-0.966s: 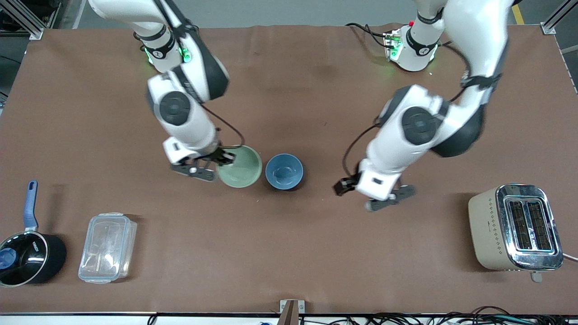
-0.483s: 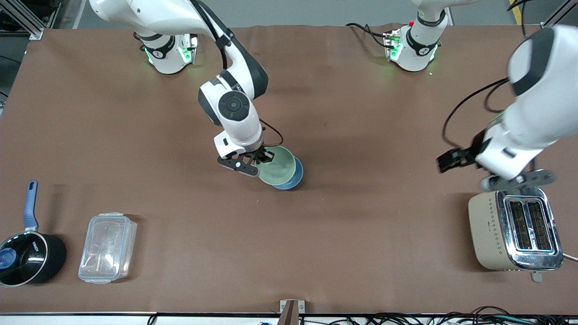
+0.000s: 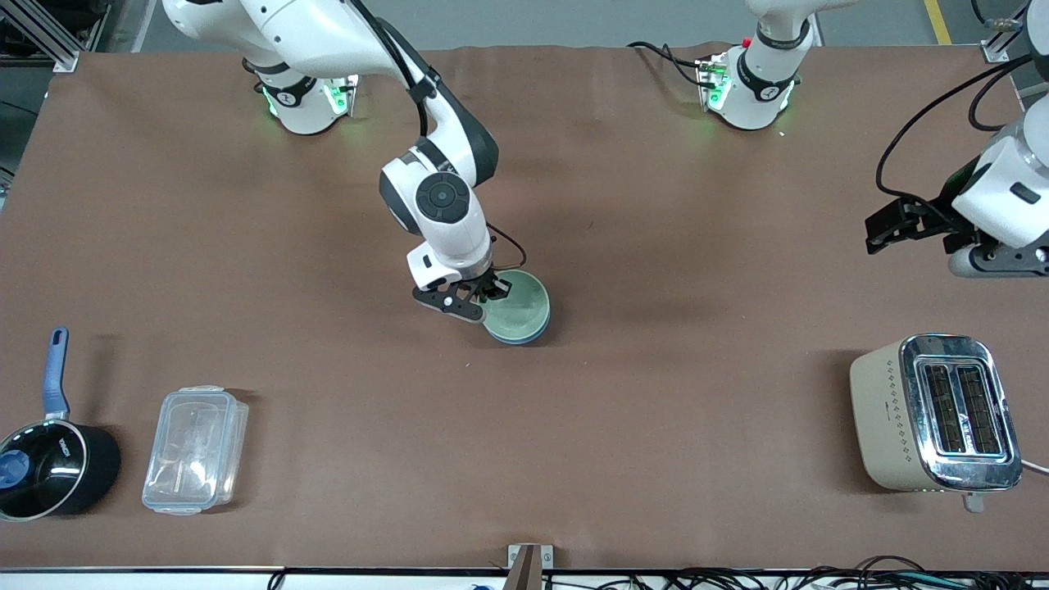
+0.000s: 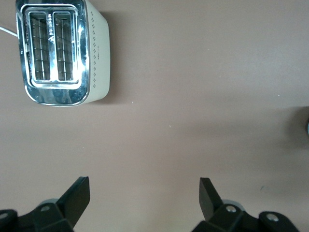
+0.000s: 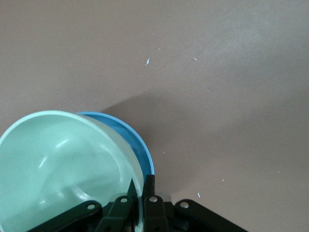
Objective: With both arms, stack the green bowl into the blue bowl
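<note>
The pale green bowl (image 3: 519,308) sits inside the blue bowl (image 3: 524,337) near the middle of the table; only a blue rim shows under it. In the right wrist view the green bowl (image 5: 63,164) lies tilted in the blue bowl (image 5: 140,145). My right gripper (image 3: 490,291) is shut on the green bowl's rim, one finger inside and one outside (image 5: 149,186). My left gripper (image 3: 905,223) is open and empty, high over the left arm's end of the table, its fingers (image 4: 79,193) wide apart over bare table.
A beige toaster (image 3: 934,414) stands near the front camera at the left arm's end, also in the left wrist view (image 4: 60,50). A clear plastic container (image 3: 195,449) and a black saucepan with blue handle (image 3: 49,459) sit at the right arm's end.
My right gripper carried the green bowl sideways over the blue bowl and lowered it in. My left arm swung away from the bowls and up, toward its own end of the table.
</note>
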`<state>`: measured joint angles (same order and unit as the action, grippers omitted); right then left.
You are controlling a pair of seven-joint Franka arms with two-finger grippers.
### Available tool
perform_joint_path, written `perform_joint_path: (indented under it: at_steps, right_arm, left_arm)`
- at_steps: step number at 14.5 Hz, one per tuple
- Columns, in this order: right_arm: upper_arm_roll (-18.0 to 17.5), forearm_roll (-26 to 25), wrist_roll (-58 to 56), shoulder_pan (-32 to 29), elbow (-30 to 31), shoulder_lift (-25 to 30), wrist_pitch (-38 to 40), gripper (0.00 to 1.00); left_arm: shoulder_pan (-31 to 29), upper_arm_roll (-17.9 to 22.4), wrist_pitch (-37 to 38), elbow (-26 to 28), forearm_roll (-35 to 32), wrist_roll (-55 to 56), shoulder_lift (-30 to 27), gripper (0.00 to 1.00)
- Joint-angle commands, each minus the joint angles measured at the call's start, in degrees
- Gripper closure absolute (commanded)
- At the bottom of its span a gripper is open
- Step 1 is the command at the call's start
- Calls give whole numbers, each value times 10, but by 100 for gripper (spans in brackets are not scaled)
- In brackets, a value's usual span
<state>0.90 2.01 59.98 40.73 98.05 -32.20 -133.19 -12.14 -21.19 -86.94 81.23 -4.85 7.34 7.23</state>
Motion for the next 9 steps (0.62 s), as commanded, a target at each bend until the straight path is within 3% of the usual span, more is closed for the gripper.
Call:
perform_joint_path:
  at_steps: [1, 4, 6, 9]
  right_arm:
    - [5, 8, 8, 10, -5, -7, -6, 99]
    - [5, 8, 8, 10, -5, -14, -21, 96]
    - [5, 8, 8, 10, -6, -23, -24, 85]
    - [5, 8, 8, 7, -6, -23, -22, 67]
  left_arm:
    - [-3, 18, 8, 9, 10, -33, -38, 0]
    - [44, 59, 38, 27, 20, -49, -70, 0]
    - [97, 118, 55, 37, 37, -43, -87, 0]
    - [112, 150, 50, 74, 56, -42, -116, 0]
